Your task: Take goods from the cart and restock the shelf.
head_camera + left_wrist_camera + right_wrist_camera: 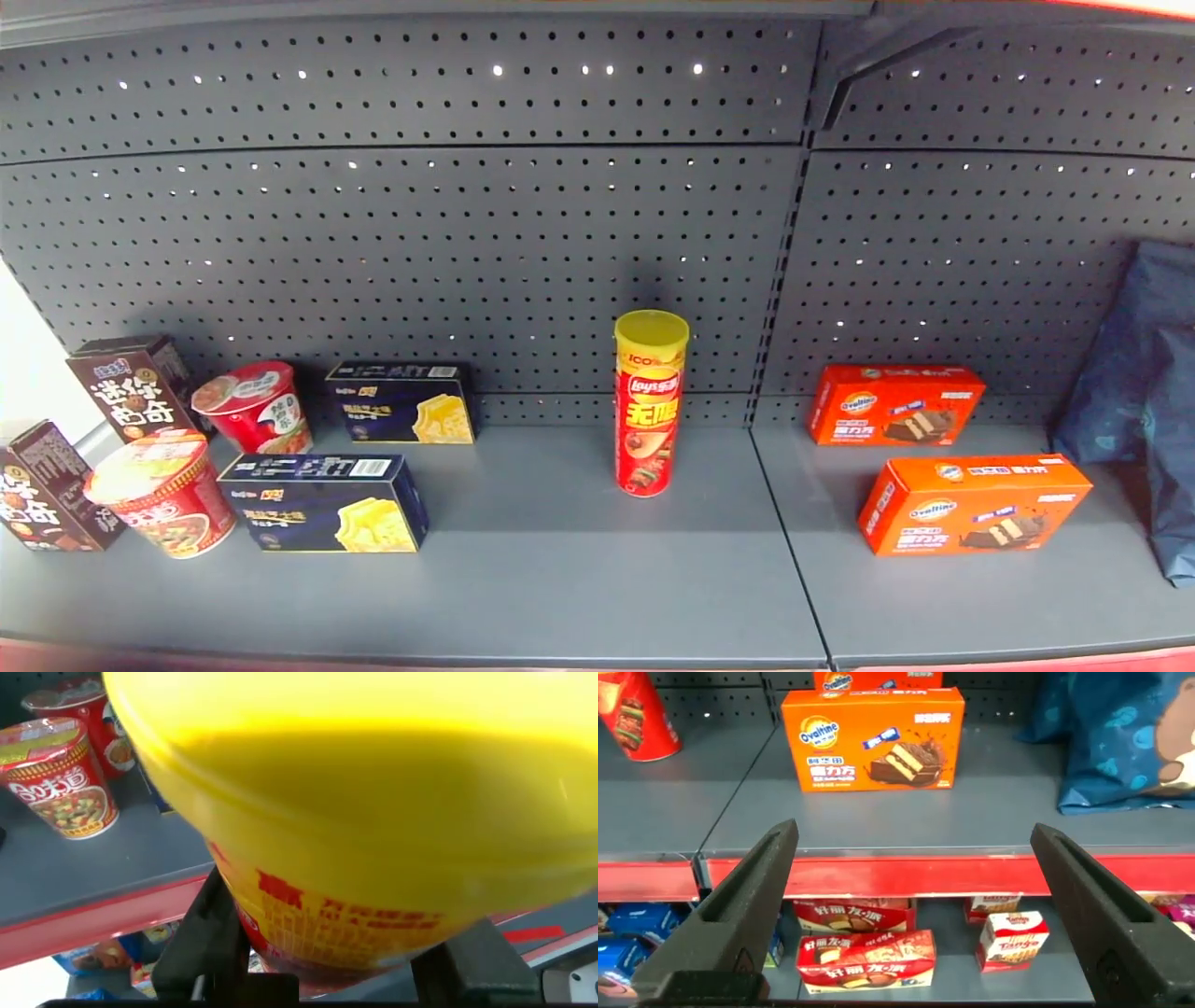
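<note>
left gripper [336, 952] is clamped on a chip can [374, 784]; i'd keep it upright, clear the shelf [112, 882] lip just ahead, set it down gently. right gripper [912, 835] sits open.

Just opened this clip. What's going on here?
A two-armed robot is restocking a shop shelf. Its left end effector is closed on a yellow-lidded held can, out in front of the shelf's edge on the side where the cup noodles stand. The right end effector is open and empty, facing the orange boxes. A matching standing can is upright mid-shelf, with bare shelf on both sides of it.
</note>
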`<state>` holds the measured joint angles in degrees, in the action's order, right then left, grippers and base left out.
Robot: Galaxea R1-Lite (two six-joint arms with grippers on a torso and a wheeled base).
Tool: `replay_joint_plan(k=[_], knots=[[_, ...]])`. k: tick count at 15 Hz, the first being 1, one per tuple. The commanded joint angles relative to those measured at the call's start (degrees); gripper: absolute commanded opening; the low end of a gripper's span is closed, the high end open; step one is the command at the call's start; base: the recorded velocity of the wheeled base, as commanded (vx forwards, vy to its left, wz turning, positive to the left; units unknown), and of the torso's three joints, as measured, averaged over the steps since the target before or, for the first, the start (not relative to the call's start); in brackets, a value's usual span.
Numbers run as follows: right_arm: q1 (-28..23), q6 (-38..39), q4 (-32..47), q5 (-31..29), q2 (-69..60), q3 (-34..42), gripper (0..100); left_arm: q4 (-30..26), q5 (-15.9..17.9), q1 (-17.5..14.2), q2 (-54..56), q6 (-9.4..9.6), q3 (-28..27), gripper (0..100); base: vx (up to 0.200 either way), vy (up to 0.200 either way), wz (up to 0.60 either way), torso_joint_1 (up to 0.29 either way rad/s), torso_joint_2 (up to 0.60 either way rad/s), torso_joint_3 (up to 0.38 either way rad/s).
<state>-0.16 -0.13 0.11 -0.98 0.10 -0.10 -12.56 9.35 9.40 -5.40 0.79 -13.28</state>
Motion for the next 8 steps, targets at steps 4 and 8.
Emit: replay_joint_plan(k=[4, 8], knots=[[0.0, 0.0, 0.0, 0.1, 0.0, 0.0, 100, 0.0, -1.1, 0.0, -0.2, 0.17, -1.7, 0, 0.000, 0.000, 0.00, 0.000, 0.00, 0.000], [-0.1, 1.5, -0.2, 0.7, 3.7, -0.9, 100, -0.5, -10.8, 0.0, -0.2, 0.53, -2.4, 0, 0.000, 0.000, 0.00, 0.000, 0.00, 0.000]])
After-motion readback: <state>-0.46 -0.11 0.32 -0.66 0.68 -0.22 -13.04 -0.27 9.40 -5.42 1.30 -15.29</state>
